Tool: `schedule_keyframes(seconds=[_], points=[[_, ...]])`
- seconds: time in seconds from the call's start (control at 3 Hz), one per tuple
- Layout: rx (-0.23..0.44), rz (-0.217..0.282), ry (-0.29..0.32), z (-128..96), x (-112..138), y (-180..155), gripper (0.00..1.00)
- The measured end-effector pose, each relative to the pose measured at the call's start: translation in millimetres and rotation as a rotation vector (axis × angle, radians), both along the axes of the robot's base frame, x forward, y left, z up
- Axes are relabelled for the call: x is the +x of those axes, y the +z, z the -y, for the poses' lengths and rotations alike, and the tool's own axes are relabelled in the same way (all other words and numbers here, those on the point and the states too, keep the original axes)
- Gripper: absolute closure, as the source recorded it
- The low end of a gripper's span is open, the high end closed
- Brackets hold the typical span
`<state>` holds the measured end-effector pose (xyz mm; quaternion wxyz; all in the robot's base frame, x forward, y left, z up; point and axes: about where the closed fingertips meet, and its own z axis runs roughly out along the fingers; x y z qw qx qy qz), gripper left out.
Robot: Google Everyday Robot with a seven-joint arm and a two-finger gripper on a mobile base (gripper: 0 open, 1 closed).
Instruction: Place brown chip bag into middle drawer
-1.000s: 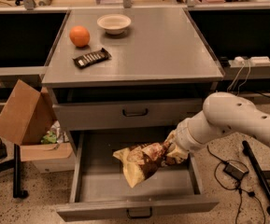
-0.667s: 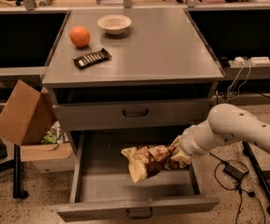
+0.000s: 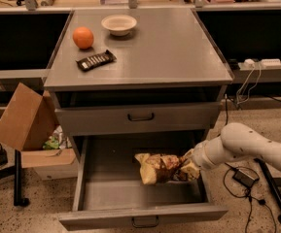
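Observation:
The brown chip bag [image 3: 158, 168] is crinkled, dark brown with pale yellow ends. It hangs low inside the open middle drawer [image 3: 142, 216], toward the right side. My gripper [image 3: 186, 169] is shut on the bag's right end, just inside the drawer's right wall. The white arm reaches in from the right. Whether the bag touches the drawer floor cannot be told.
The shallower drawer front [image 3: 140, 116] above is closed. On the cabinet top sit an orange [image 3: 83, 37], a white bowl [image 3: 119, 24] and a black candy bar wrapper [image 3: 96, 60]. A cardboard box [image 3: 26, 116] stands at the left. Cables lie on the floor at the right.
My arm has lowered and drawn back to the right. The bag has moved down and to the right, deeper into the open drawer.

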<state>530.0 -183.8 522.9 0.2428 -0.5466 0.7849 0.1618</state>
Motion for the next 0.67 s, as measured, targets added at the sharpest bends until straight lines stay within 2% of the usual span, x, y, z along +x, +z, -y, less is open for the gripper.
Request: schedule_keyframes(seconds=[0.33,0.67], points=[[0.021,-0.026,-0.032,6.5,9.6,-22.2,1.0],[0.037,-0.06,-0.05,10.2,16.9,-38.2,0.85]])
